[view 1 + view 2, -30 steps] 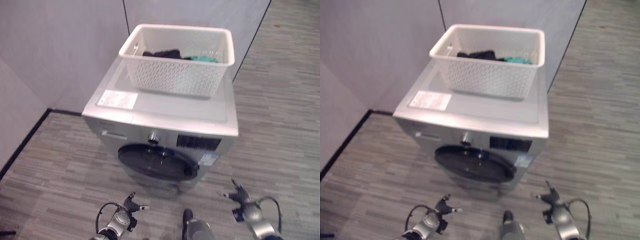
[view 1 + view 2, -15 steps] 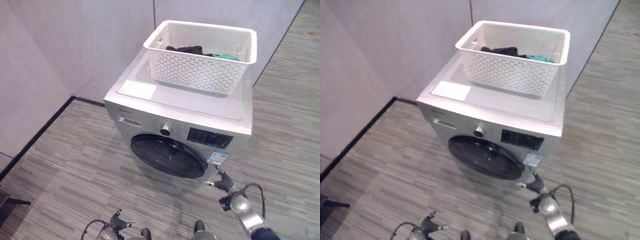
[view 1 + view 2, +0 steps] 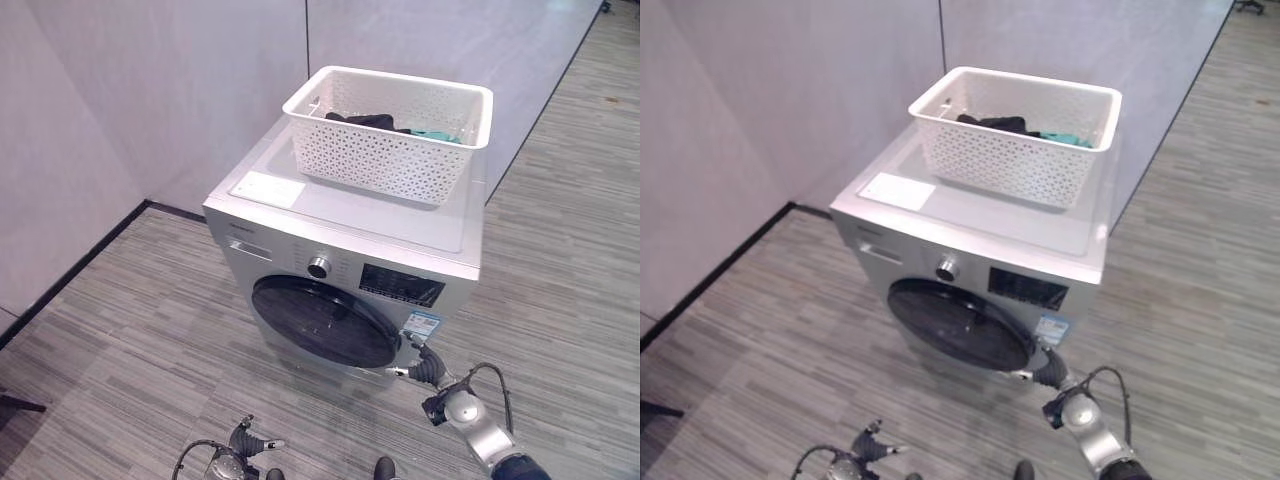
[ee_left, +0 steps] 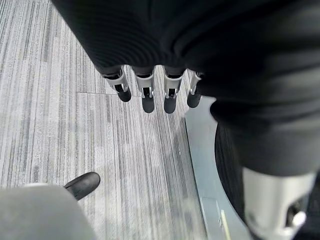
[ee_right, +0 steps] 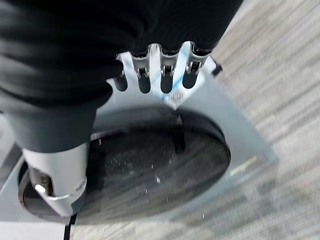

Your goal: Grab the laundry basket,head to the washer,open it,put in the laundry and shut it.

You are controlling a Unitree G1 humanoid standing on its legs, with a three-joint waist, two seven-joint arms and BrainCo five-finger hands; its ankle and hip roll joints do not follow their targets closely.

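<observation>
The right robot hand reaches with relaxed, uncurled fingers toward the right edge of the washer's dark round door, holding nothing; whether the fingertips touch the door rim cannot be told. The left robot hand hangs low over the floor, fingers straight and empty.

The step in hand looks to be opening the door. A dark recess on the door's right side, seen in the right wrist view, appears to be the pull handle; the fingers would need to hook into it and draw outward, swinging the door toward its left-hand hinge. Pulling straight and steady, and standing clear of the door's arc, should keep the grip from slipping.

The white laundry basket sits on top of the washer, toward its back right corner, with dark clothes and a teal garment inside. A white sheet of paper lies near the top's front left corner. A silver dial and a dark display panel run along the front above the door, with a small label just beside the right robot hand.

Grey walls close off the washer's left and back; the floor in front is open for the door's swing.
</observation>
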